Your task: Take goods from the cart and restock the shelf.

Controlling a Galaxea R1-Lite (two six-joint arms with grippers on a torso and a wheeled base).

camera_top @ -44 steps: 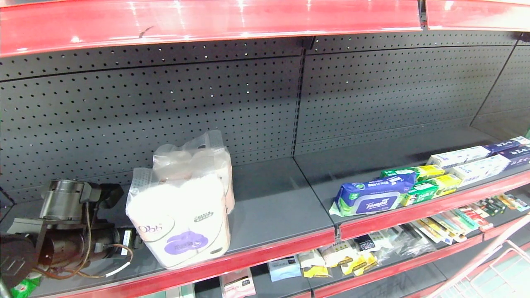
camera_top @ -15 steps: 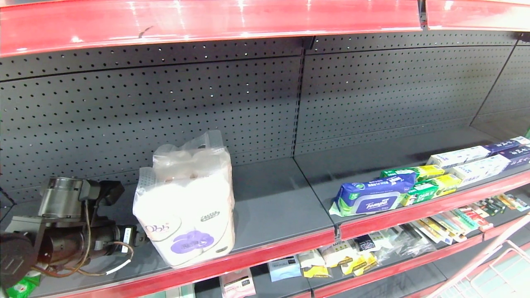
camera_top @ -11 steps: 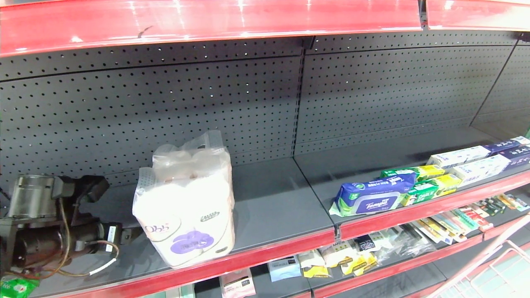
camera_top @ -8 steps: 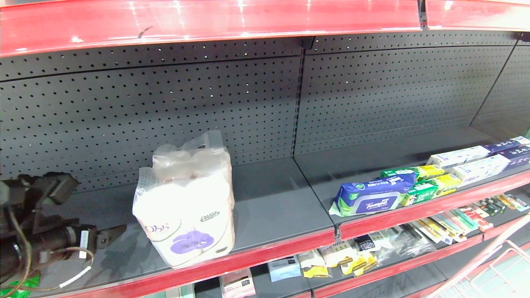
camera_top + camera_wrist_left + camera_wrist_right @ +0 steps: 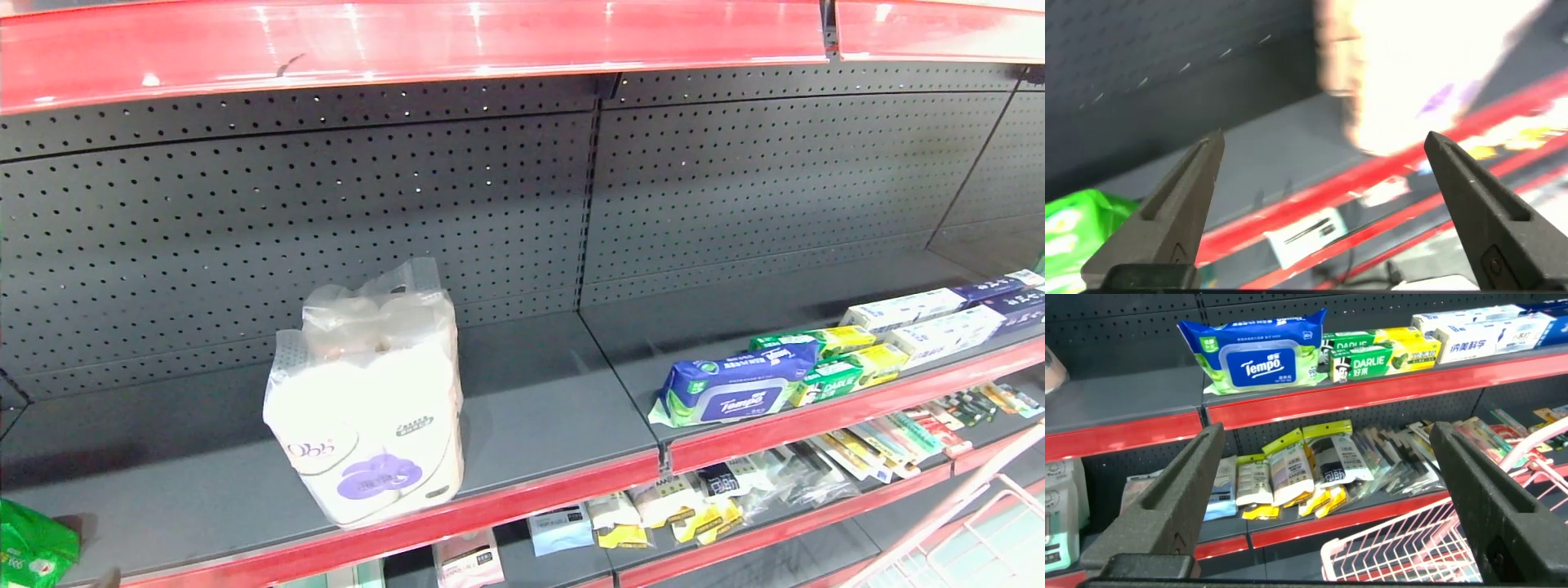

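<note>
- The white, plastic-wrapped pack of toilet paper rolls (image 5: 367, 408) with a purple print stands upright on the dark grey shelf board (image 5: 539, 408), right at its red front edge in the left bay.
- The left tool (image 5: 1324, 145) has its jaws spread wide with nothing between them. Past it are the shelf board's red front edge and the blurred pack of toilet paper rolls (image 5: 1413, 73).
- A bright green plastic packet (image 5: 28, 551) lies at the left end of the front edge, well apart from the toilet paper.
- The right tool (image 5: 1327, 434) is also wide open and empty, and faces the front edge of the right bay.
- A blue-and-green soft pack of wet wipes (image 5: 1261, 363) lies at that front edge, with green-and-yellow toothpaste boxes (image 5: 1372, 355) just beside it.
- Long white-and-blue cartons (image 5: 922, 322) lie further toward the right end.
- Small flat hanging packets (image 5: 1298, 474) lie on the lower shelf.
- The pink wire cart (image 5: 1404, 555) stands in front of the lower shelves.
</note>
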